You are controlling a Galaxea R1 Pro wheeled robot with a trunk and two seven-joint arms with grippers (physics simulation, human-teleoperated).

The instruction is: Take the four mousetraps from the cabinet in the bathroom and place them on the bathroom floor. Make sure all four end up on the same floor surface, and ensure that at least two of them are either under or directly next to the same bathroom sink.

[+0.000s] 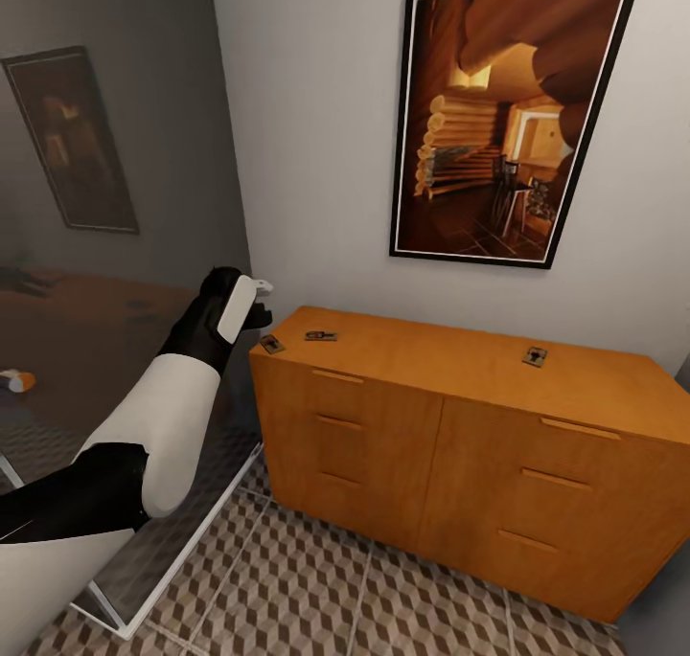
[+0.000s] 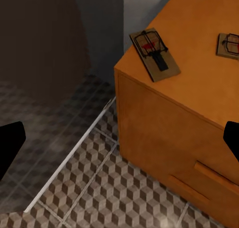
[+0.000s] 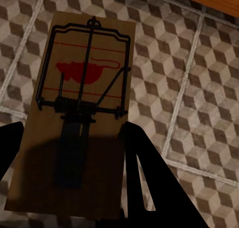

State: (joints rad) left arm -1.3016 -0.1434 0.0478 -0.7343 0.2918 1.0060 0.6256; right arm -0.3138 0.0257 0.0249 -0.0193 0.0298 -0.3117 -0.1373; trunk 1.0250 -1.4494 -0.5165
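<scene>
Three mousetraps lie on the top of the orange-brown cabinet (image 1: 450, 445): one (image 1: 272, 344) at its left front corner, one (image 1: 321, 335) just beside it, one (image 1: 535, 356) further right. My left gripper (image 1: 255, 298) hovers open just left of and slightly above that corner; in the left wrist view the corner trap (image 2: 154, 54) and its neighbour (image 2: 229, 44) lie ahead between the spread fingers. My right gripper (image 3: 72, 133) is shut on a fourth mousetrap (image 3: 84, 88), held flat above the cube-patterned floor (image 3: 199, 103).
A glass shower wall with a white bottom rail (image 1: 182, 541) runs along the cabinet's left, with darker floor behind it. A large framed picture (image 1: 508, 110) hangs above the cabinet. Tiled floor (image 1: 316, 589) stretches in front of the drawers.
</scene>
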